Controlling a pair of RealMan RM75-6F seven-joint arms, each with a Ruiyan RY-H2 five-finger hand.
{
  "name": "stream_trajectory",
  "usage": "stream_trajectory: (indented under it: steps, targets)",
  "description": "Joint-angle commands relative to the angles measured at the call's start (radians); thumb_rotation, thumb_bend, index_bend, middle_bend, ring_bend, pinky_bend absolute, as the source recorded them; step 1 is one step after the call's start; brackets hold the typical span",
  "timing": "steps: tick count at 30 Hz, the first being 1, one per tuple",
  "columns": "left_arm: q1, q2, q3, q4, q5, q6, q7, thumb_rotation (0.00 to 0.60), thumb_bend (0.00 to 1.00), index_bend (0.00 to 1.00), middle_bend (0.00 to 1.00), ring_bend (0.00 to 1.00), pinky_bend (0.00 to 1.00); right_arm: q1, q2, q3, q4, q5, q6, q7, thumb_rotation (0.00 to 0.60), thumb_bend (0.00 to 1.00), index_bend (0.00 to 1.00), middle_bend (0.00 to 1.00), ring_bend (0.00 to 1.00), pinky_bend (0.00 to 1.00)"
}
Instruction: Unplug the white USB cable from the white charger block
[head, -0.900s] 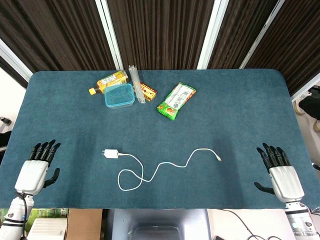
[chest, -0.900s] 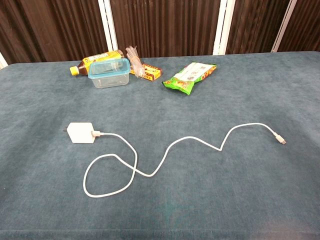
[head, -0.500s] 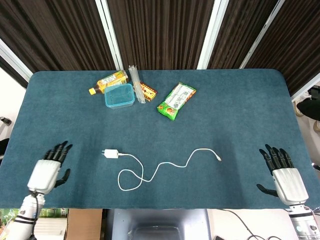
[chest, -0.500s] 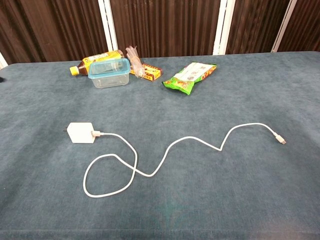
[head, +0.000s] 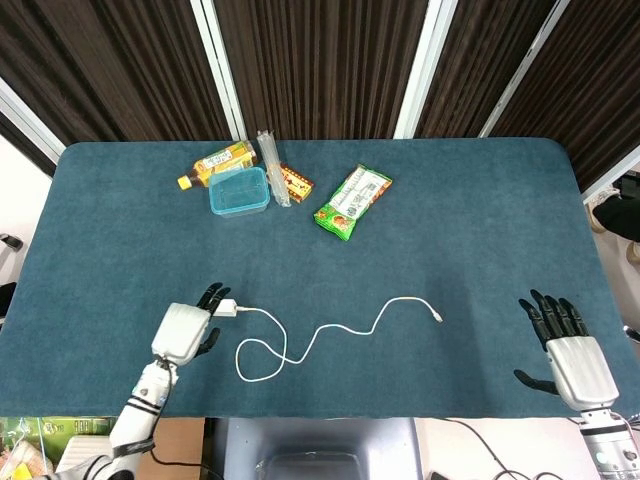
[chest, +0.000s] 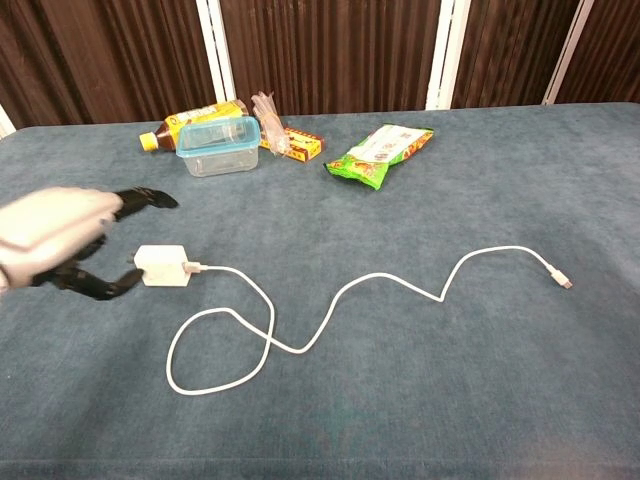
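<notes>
**Left hand arrives at the charger; cable not yet pulled**

White charger block (chest: 162, 266) lies flat on the blue table (head: 480, 220), left of centre, a little front of the middle. White USB cable (chest: 330, 305) is plugged into the block's right face; it runs right through a loop and ends in a free plug (chest: 562, 280) well apart from the block.

Left hand (chest: 62, 240) sits just beside the block on its left. Fingers are apart, the dark fingertips (chest: 150, 197) reaching past the block's far side and the thumb near its front corner. It brackets the block but is not clamped on it; whether it touches cannot be told. Right hand (head: 568, 350) rests at the right front edge, fingers spread, holding nothing, well away from the cable.

Risks, as judged:
- The block is small, light and low. Closing fingers could push it away instead of capturing it.
- If the block is held weakly, a pull on the cable would drag block and cable together and the plug would stay seated.
- Pulling on the cord rather than at the connector (chest: 192, 268) could kink it or tighten the loop.
- The right hand has a long reach to the connector.

Change from the earlier frames: the left hand has moved from the left front corner inward to the block. The right hand, block and cable lie about as before.
</notes>
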Motion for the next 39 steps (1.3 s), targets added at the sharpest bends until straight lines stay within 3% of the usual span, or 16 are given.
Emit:
stream_trajectory:
  steps: [1,11,24,30,36,39]
  targets:
    - [-0.033,-0.05,-0.023,0.035,-0.059,-0.028,0.044,0.6,0.43,0.16,0.13,0.94,1.0,0.002,0.002,0.0,-0.001,0.001,-0.005,0.004,0.6,0.2,0.0,0.0,0.0,0.0]
    - [-0.074,-0.118,-0.034,0.14,-0.129,-0.039,0.077,0.6,0.43,0.22,0.21,0.95,1.0,0.0,0.012,-0.006,-0.009,-0.005,-0.007,0.017,0.6,0.2,0.0,0.0,0.0,0.0]
    - [-0.107,-0.139,-0.029,0.208,-0.161,-0.052,0.058,0.6,0.43,0.32,0.34,0.95,1.0,0.0,0.025,-0.011,-0.017,-0.011,-0.012,0.033,0.6,0.2,0.0,0.0,0.0,0.0]
    - [-0.122,-0.157,-0.037,0.254,-0.169,-0.057,0.022,0.6,0.43,0.46,0.45,0.95,1.0,0.002,0.037,-0.02,-0.022,-0.025,-0.019,0.052,0.6,0.2,0.0,0.0,0.0,0.0]
    - [-0.121,-0.176,-0.037,0.271,-0.125,-0.014,-0.057,0.6,0.47,0.7,0.71,0.98,1.0,0.005,0.02,-0.017,-0.008,-0.046,-0.004,0.045,0.6,0.2,0.0,0.0,0.0,0.0]
    - [-0.114,-0.171,-0.027,0.246,-0.092,0.017,-0.084,0.6,0.5,0.77,0.79,1.0,1.0,0.026,-0.002,-0.028,0.011,-0.1,-0.013,0.067,0.6,0.2,0.0,0.0,0.0,0.0]
